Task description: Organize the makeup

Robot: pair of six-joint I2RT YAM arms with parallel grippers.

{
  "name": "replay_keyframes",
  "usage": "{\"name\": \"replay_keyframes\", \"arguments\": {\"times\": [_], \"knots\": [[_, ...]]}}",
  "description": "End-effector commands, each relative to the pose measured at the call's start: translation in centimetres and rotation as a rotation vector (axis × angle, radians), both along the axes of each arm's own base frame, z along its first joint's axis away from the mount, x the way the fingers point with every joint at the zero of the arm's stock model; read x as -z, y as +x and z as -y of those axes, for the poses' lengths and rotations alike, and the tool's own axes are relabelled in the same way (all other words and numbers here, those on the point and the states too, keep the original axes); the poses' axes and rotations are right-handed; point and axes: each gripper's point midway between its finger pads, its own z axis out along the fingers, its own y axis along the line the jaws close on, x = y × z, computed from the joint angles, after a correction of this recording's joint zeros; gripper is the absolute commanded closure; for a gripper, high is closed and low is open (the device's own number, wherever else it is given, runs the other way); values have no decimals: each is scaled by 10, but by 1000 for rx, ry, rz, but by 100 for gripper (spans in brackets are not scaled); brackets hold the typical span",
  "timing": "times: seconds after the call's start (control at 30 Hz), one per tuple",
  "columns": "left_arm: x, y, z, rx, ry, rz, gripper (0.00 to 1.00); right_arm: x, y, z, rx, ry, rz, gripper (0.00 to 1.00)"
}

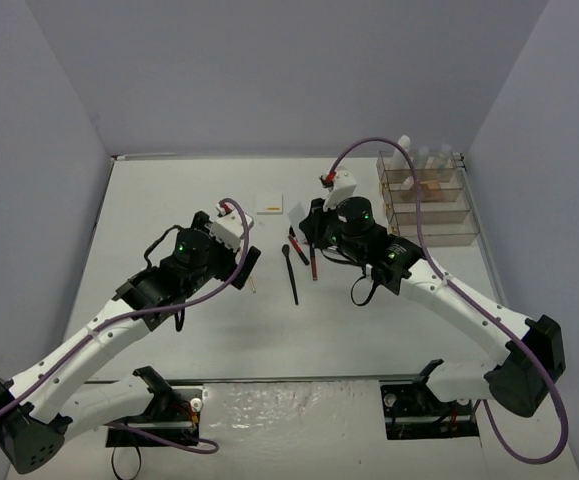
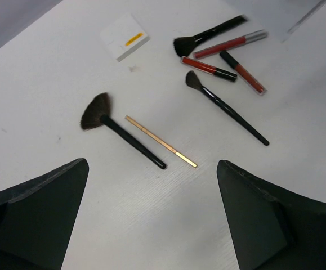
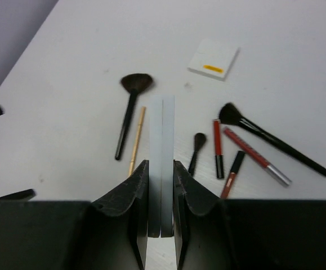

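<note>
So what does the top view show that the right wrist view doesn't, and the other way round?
Only the top view: the clear organizer at the far right of the table, with white-capped bottles at its back.
Only the right wrist view: that the pale thing in the right hand is two thin pads, side by side between its fingers.
Both: the white square pad with the yellow label, a slim black brush and the red pencils.

A flat white table (image 1: 159,195) is closed in on three sides by plain pale grey walls (image 1: 289,70). Everything is lit evenly.
</note>
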Motion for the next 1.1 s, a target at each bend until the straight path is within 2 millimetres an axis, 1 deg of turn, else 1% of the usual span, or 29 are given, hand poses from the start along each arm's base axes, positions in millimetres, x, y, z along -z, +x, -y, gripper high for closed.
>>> {"name": "replay_keyframes", "arguments": {"times": [0.0, 0.1, 0.17, 0.23, 0.27, 0.37, 0.4, 0.53, 0.67, 0.8, 0.93, 0.97, 1.0, 1.07], "knots": [[-29, 17, -42, -290, -36, 85, 3, -47, 37, 53, 210, 26, 123, 100], [-32, 20, -60, -395, -30, 103, 3, -46, 55, 88, 324, -9, 132, 100], [-36, 21, -67, -435, -41, 114, 3, -46, 62, 103, 375, -26, 138, 100], [-38, 23, -76, -486, -58, 115, 3, -47, 75, 129, 455, -38, 138, 100], [-40, 25, -79, -500, -72, 114, 3, -46, 78, 136, 476, -44, 136, 100], [-43, 34, -92, -541, -117, 75, 3, -46, 91, 162, 544, -60, 137, 100], [-44, 37, -97, -557, -139, 64, 3, -46, 96, 175, 577, -64, 135, 100], [-48, 49, -118, -617, -175, 51, 3, -44, 107, 203, 646, -75, 126, 100], [-48, 53, -134, -654, -196, 64, 3, -44, 116, 229, 715, -81, 122, 100], [-42, 54, -145, -677, -200, 66, 3, -42, 124, 249, 773, -81, 114, 100], [-34, 55, -153, -692, -187, 54, 3, -45, 132, 272, 844, -82, 114, 100], [-33, 55, -154, -693, -183, 53, 3, -45, 135, 276, 860, -79, 113, 100], [-34, 55, -155, -695, -176, 55, 3, -41, 138, 279, 868, -83, 104, 100], [-36, 53, -162, -716, -167, 71, 3, -42, 143, 287, 898, -84, 102, 100]]}}
